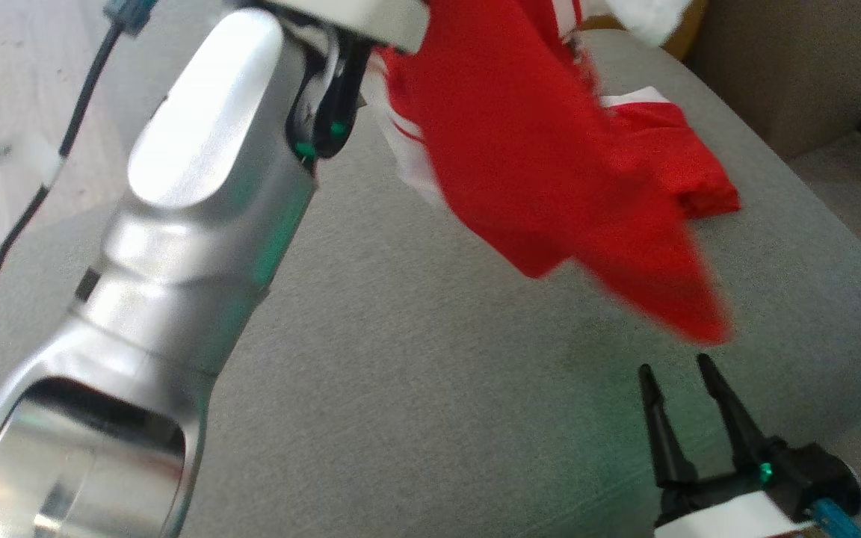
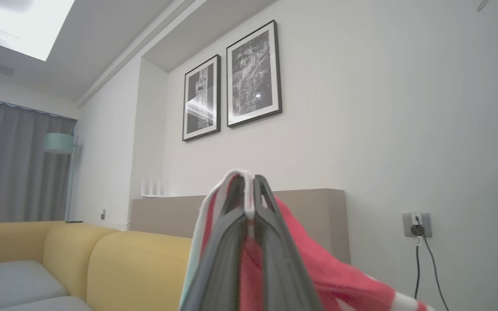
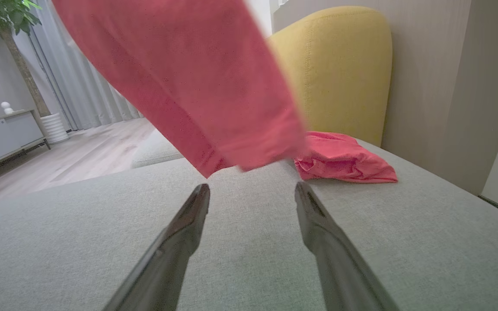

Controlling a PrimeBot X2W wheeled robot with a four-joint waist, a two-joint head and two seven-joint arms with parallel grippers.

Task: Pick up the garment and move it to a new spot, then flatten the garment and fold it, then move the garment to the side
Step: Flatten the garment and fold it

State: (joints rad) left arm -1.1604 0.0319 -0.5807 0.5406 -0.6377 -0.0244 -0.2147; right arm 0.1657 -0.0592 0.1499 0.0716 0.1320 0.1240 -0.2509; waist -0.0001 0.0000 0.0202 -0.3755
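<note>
The garment (image 1: 535,149), red with white stripes along one edge, is held up above the grey seat cushion (image 1: 400,373) of a sofa. In the head view its long axis runs on a diagonal, from the top of the picture down and to the right. There it narrows to a loose corner that points down towards the right end effector (image 1: 673,366). The hanging part is blurred. A bunched red portion with a white band is seen lying on the cushion farther right, near the cushion's edge. Whether it is joined to the hanging cloth cannot be told for certain.

In the left wrist view the left end effector (image 2: 249,181) is pointed upward towards the wall. Its two fingers are pressed together on a fold of the garment (image 2: 318,268), with a white edge caught between the tips and red cloth draped down both sides. The silver left forearm (image 1: 199,187) is raised across the left of the head view.

The right end effector (image 3: 251,190) is held low over the cushion (image 3: 59,242), with its fingers spread apart and nothing between them. In its wrist view the garment (image 3: 188,77) hangs just above and beyond the fingertips. The crumpled red portion is seen by the yellow backrest (image 3: 339,65).
</note>
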